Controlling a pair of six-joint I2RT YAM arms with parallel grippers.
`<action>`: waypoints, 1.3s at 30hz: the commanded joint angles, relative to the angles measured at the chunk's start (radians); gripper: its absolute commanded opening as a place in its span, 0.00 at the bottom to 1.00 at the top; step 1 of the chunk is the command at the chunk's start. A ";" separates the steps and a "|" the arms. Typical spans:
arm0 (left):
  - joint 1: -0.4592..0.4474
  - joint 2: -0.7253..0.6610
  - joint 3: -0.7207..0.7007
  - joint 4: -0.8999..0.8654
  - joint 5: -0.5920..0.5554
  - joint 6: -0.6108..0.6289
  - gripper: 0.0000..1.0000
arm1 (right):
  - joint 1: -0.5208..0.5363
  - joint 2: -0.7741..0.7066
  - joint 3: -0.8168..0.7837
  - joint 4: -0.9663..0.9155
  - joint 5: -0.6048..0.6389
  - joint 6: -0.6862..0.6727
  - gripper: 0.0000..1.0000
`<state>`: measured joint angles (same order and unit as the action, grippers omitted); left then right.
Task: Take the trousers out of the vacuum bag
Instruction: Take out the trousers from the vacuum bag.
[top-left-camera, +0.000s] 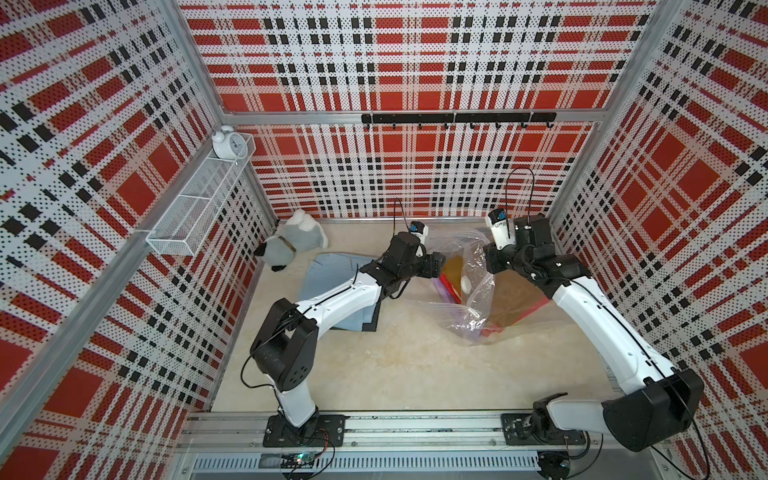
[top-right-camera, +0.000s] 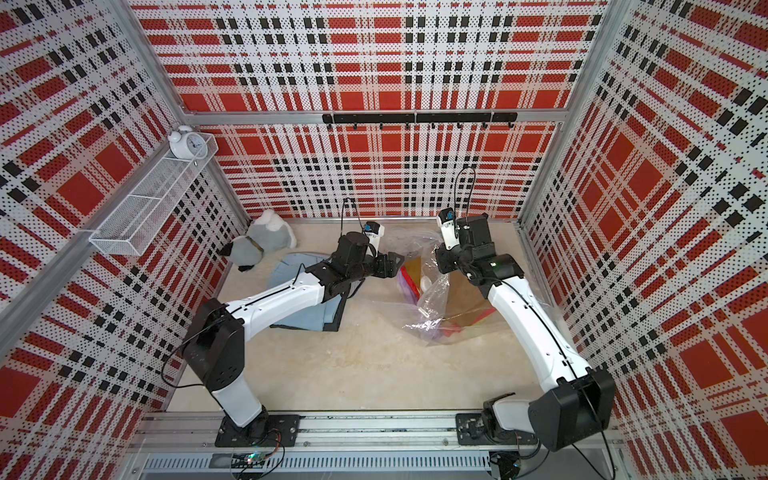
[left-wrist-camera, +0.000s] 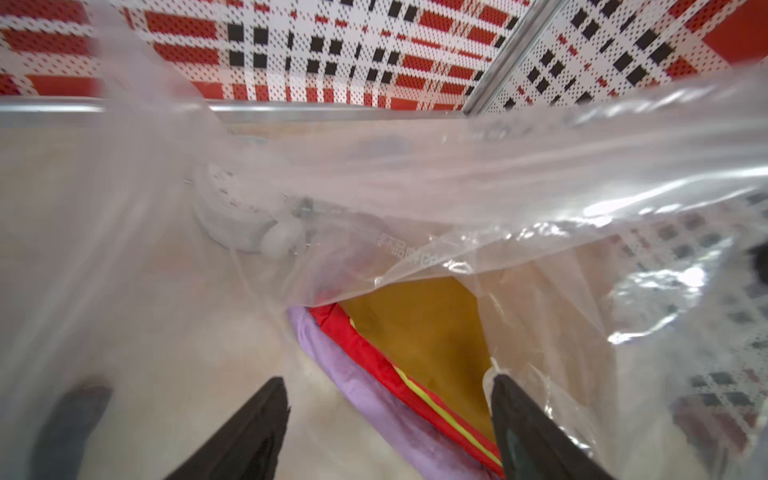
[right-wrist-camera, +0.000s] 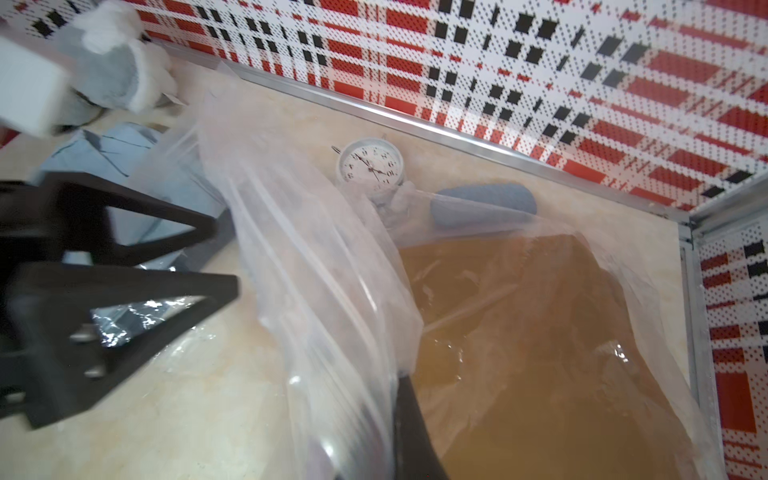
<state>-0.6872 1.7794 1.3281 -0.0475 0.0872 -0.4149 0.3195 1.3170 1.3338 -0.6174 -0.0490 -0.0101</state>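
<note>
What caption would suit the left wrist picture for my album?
Left jaws open at the mouth of the vacuum bag, facing stacked mustard, red and lilac trousers.

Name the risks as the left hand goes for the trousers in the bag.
The left hand is open at the mouth of the vacuum bag, with loose film by one finger; it may pinch plastic along with the trousers.
The right hand holds only thin film; a slip would likely close the mouth.
</note>
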 joint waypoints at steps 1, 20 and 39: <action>-0.012 0.046 -0.023 0.073 0.066 -0.056 0.78 | 0.013 -0.049 0.041 -0.005 -0.005 -0.024 0.00; -0.058 0.227 -0.004 0.190 0.175 -0.213 0.77 | 0.052 -0.048 0.089 -0.017 -0.014 -0.064 0.00; -0.063 0.279 0.005 0.293 0.258 -0.272 0.54 | 0.052 -0.066 0.044 -0.002 0.007 -0.056 0.00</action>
<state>-0.7441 2.0418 1.3025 0.2169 0.3229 -0.6910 0.3649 1.2823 1.3861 -0.6498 -0.0521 -0.0635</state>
